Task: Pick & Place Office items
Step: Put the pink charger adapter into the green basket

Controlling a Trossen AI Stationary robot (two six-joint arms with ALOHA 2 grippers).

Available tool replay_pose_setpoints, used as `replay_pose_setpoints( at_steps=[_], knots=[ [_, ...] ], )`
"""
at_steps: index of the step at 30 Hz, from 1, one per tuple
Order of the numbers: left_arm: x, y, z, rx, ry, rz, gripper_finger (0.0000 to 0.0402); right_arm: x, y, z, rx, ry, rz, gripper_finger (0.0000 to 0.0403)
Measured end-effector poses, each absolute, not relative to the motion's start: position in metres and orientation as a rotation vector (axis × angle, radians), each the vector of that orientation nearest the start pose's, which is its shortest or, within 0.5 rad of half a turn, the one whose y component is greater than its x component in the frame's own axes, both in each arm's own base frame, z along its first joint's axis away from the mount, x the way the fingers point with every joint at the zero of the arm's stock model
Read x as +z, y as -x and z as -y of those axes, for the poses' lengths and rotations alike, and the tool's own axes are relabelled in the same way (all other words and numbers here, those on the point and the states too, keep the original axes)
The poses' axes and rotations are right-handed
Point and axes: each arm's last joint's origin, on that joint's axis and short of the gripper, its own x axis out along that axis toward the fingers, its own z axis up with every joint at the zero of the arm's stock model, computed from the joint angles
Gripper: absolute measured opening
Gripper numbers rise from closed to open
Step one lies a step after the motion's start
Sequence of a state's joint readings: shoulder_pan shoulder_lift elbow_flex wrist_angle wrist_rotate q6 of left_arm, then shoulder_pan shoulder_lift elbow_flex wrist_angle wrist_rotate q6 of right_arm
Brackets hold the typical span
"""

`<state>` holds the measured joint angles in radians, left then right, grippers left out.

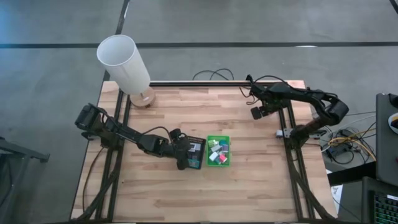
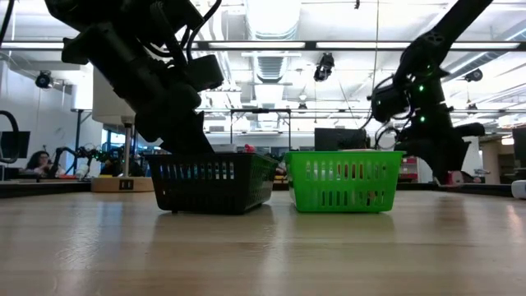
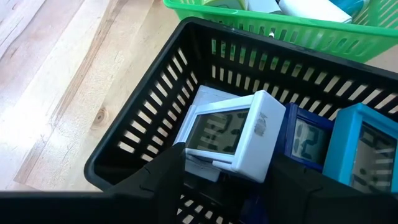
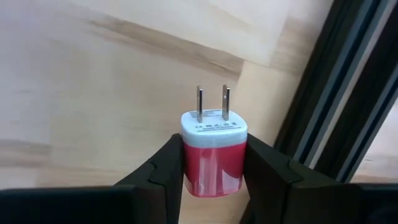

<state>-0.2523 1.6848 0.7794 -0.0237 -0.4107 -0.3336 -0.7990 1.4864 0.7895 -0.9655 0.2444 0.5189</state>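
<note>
A: What's on the desk (image 1: 249, 193)?
B: Pale wood planks. A black basket (image 2: 212, 181) sits at centre, a green basket (image 2: 343, 179) touching at its 3 o'clock, a white lampshade (image 1: 123, 62) at 11 o'clock.
A: The jaws?
B: The left gripper (image 3: 227, 180) hangs over the black basket, part open above a white clock (image 3: 233, 134); blue clocks (image 3: 311, 140) lie beside it. The right gripper (image 4: 213, 171), near 1 o'clock, is clamped on a red-and-white plug charger (image 4: 213, 155).
A: The room?
B: Ceiling strip lights, monitors, grey floor.
</note>
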Motion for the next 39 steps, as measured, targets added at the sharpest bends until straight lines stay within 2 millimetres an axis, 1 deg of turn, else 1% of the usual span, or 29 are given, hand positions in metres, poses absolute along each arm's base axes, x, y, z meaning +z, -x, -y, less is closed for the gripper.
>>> replay_pose_setpoints(
  at_steps=[6,10,14,18,23,28,33,39],
  knots=[
    [0.135,-0.298,0.065,0.29,0.009,-0.839,0.0188,0.181,-0.15,0.145,-1.189,-0.775,-1.337,0.0125],
    [0.135,-0.298,0.065,0.29,0.009,-0.839,0.0188,0.195,-0.155,0.13,-1.162,-0.74,-1.25,0.0125],
    [0.135,-0.298,0.065,0.29,0.009,-0.839,0.0188,0.207,-0.166,0.11,-1.1,-0.694,-1.151,0.0125],
    [0.135,-0.298,0.065,0.292,0.013,-0.839,0.0188,0.216,-0.182,0.09,-1.005,-0.655,-1.021,0.0125],
    [0.135,-0.298,0.065,0.293,0.016,-0.838,0.0188,0.225,-0.207,0.065,-0.863,-0.588,-0.86,0.0125],
    [0.135,-0.298,0.065,0.293,0.015,-0.839,0.0188,0.233,-0.226,0.041,-0.743,-0.52,-0.726,0.0125],
    [0.134,-0.298,0.065,0.296,0.019,-0.84,0.0188,0.24,-0.236,0.015,-0.657,-0.464,-0.635,0.0125],
    [0.134,-0.298,0.065,0.299,0.024,-0.843,0.0188,0.245,-0.24,-0.015,-0.569,-0.421,-0.566,0.0125]
  ],
)
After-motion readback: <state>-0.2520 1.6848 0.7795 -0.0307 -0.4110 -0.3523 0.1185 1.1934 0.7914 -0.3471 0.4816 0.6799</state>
